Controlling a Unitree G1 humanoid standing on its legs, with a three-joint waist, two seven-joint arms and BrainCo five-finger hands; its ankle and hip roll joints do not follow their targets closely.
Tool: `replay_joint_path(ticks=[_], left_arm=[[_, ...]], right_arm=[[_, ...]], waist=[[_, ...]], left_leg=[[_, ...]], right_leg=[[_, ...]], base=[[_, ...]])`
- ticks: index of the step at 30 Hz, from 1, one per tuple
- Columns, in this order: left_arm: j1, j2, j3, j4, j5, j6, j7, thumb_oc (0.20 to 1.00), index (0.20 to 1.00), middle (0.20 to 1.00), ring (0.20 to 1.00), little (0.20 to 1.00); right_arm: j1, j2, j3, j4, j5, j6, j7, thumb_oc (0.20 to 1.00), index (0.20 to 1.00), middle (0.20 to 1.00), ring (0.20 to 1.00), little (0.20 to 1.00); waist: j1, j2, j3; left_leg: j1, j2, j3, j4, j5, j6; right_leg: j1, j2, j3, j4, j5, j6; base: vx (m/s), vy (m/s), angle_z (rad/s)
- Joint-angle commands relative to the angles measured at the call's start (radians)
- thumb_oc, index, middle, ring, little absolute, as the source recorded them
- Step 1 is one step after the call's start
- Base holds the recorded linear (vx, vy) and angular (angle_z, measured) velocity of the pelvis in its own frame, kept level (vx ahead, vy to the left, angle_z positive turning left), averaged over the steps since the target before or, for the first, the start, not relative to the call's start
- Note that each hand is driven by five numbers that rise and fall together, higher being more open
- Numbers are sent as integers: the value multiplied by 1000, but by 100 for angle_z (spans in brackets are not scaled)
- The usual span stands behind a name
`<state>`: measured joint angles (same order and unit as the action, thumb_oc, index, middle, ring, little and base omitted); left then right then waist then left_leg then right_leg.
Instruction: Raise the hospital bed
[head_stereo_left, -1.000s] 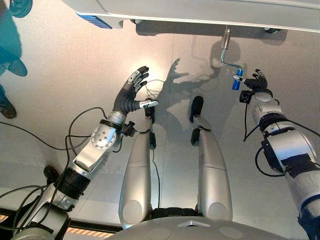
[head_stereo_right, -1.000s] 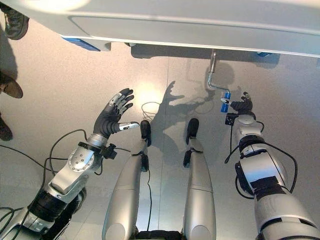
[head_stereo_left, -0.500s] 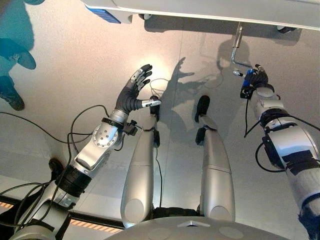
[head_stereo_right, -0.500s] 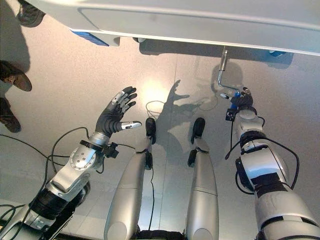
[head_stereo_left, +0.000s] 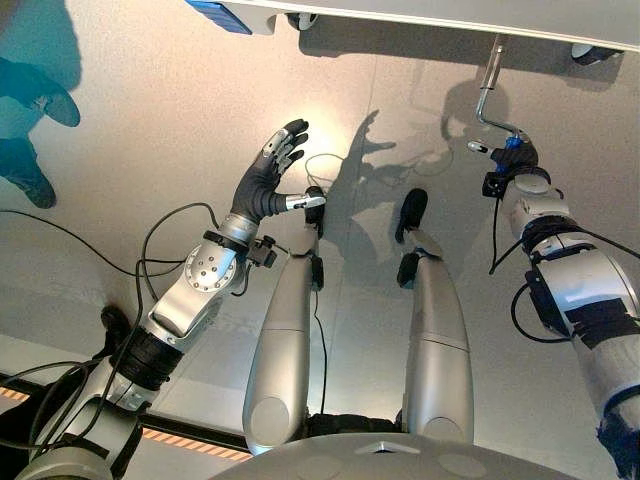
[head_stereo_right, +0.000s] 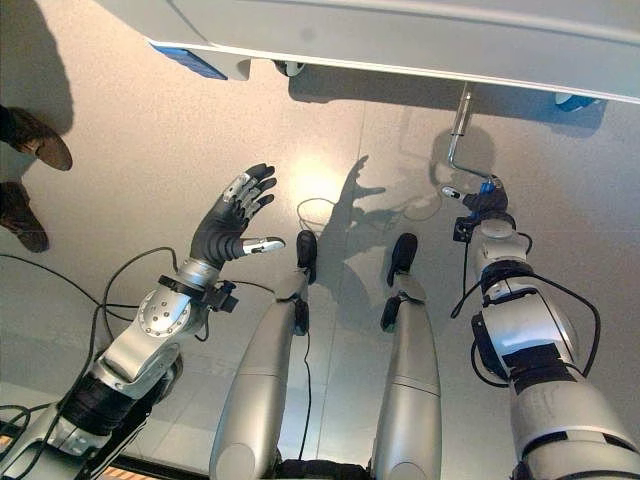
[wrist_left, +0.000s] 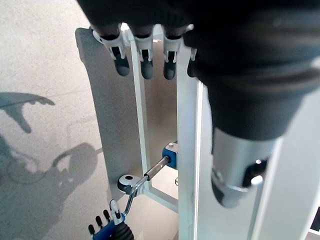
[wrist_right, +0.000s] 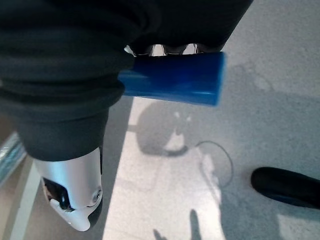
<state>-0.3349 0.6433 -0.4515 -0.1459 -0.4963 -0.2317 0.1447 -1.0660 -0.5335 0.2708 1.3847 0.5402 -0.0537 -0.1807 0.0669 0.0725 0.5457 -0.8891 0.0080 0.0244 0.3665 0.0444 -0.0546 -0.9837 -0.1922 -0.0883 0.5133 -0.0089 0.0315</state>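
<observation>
The right hand (head_stereo_left: 513, 160) is open at the blue grip (wrist_right: 172, 80) of the crank handle (head_stereo_left: 487, 95). The crank is a thin bent metal rod; its long shaft runs away from the hand and up under the edge of the white hospital bed (head_stereo_right: 420, 35), then bends sideways to the grip. The grip is a smooth, glossy blue cylinder lying across the palm. The left hand (head_stereo_left: 268, 178) hangs well apart over the pale floor (head_stereo_left: 150, 120), fingers spread and holding nothing.

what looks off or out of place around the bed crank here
Nothing stands out. The right hand is open at the blue handle of the crank under the bed; the left hand is open, away from it.
</observation>
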Motion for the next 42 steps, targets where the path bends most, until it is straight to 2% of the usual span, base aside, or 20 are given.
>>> replay_joint_path(ticks=[1,6,7,8,9,10,11,25,34,42], left_arm=[[20,-14,18,-144,-31,-70,-17,1000,1000,1000,1000,1000],[26,-13,31,-152,-39,-71,-18,1000,1000,1000,1000,1000],[28,-12,35,-153,-40,-71,-16,1000,1000,1000,1000,1000],[30,-13,36,-153,-41,-72,-15,1000,1000,1000,1000,1000],[32,-12,39,-158,-41,-72,-12,1000,1000,1000,1000,1000],[35,-13,42,-157,-40,-71,-10,1000,1000,1000,1000,1000],[37,-13,44,-158,-41,-71,-9,1000,1000,1000,1000,1000],[56,10,43,-163,-49,-80,-7,1000,1000,1000,1000,1000],[71,35,41,-166,-56,-80,-14,1000,1000,1000,1000,1000],[76,55,32,-172,-73,-80,-32,1000,1000,1000,1000,1000]], right_arm=[[0,-41,28,21,-6,2,5,1000,1000,1000,1000,1000],[8,-32,18,24,-2,4,8,1000,1000,1000,1000,1000],[8,-31,17,24,-3,4,6,862,862,862,862,862],[11,-28,15,25,-3,4,5,774,774,774,774,774],[13,-26,14,25,-2,5,4,533,533,533,533,533],[15,-24,13,25,-2,4,2,395,395,395,395,395],[17,-20,12,23,-2,2,0,200,200,200,200,200],[6,-15,11,-20,35,-33,-24,200,200,200,200,200],[-35,-71,18,-22,45,-38,-30,200,200,200,200,200],[-95,-143,13,-17,111,-37,-19,200,200,200,200,200]], waist=[[-12,100,-26],[-11,104,-26],[-11,103,-26],[-12,102,-26],[-12,101,-26],[-13,101,-26],[-14,100,-26],[-21,83,-26],[-23,79,-26],[-21,72,-26]], left_leg=[[-40,-15,1,56,-61,27],[-49,-17,2,63,-62,27],[-54,-17,2,66,-62,28],[-55,-18,3,67,-63,28],[-57,-18,4,69,-64,29],[-57,-18,4,69,-64,29],[-58,-18,3,68,-64,30],[-63,-16,6,73,-66,29],[-60,-14,7,70,-64,26],[-49,-9,3,57,-58,20]], right_leg=[[-3,1,28,-27,7,80],[-15,1,32,-16,6,79],[-15,1,32,-16,5,79],[-17,2,32,-15,6,78],[-20,1,31,-13,6,78],[-21,1,32,-14,6,77],[-21,2,32,-14,6,77],[-23,6,35,-14,6,77],[-19,7,35,-14,4,77],[-12,10,29,-16,0,78]], base=[[0,0,0],[0,0,0],[0,0,0],[0,0,0],[0,0,0],[0,0,0],[0,0,0],[0,0,0],[0,0,0],[2,-4,0]])
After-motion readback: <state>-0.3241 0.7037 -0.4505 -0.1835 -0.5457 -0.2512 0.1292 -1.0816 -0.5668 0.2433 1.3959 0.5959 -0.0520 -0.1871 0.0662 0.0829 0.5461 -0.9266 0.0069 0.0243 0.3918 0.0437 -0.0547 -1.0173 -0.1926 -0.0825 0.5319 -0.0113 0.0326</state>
